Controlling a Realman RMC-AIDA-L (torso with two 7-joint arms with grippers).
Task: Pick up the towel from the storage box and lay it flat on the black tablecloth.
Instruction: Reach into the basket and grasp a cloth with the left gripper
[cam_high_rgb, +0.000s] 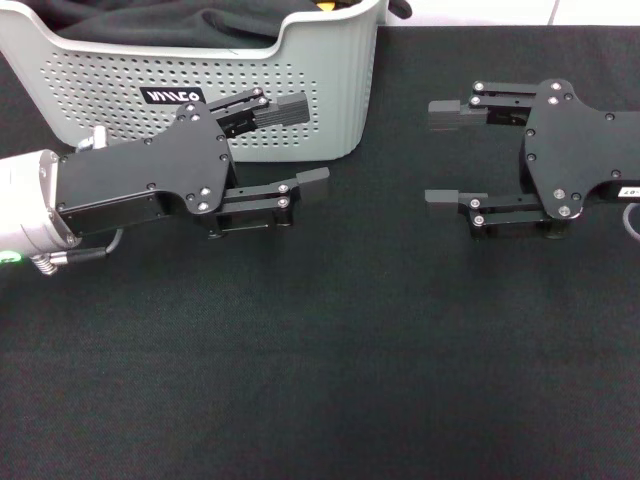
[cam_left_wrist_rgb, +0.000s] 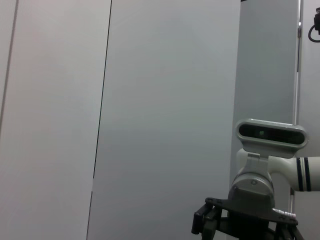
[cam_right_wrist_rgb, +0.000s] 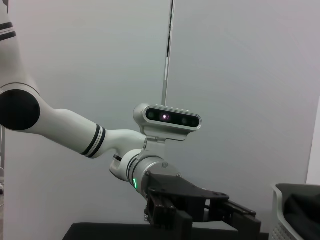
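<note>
We are hovering both pincers over the large plain black tablecloth (cam_high_rgb: 330, 360).
Left pincer (cam_high_rgb: 300, 143) and right pincer (cam_high_rgb: 441, 156) are gaping wide, holding nothing, beside the perforated light grey plastic storage box (cam_high_rgb: 320, 90).

Bare black tablecloth (cam_high_rgb: 330, 380) below storage box (cam_high_rgb: 320, 90)

You see the box (cam_high_rgb: 300, 90) at the far left of the tablecloth (cam_high_rgb: 330, 360), the left gripper (cam_high_rgb: 300, 142) just before it, the right gripper (cam_high_rgb: 442, 152) well apart to the right.

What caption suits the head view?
Both open grippers, left and right, hover over the black tablecloth beside the storage box.
</note>
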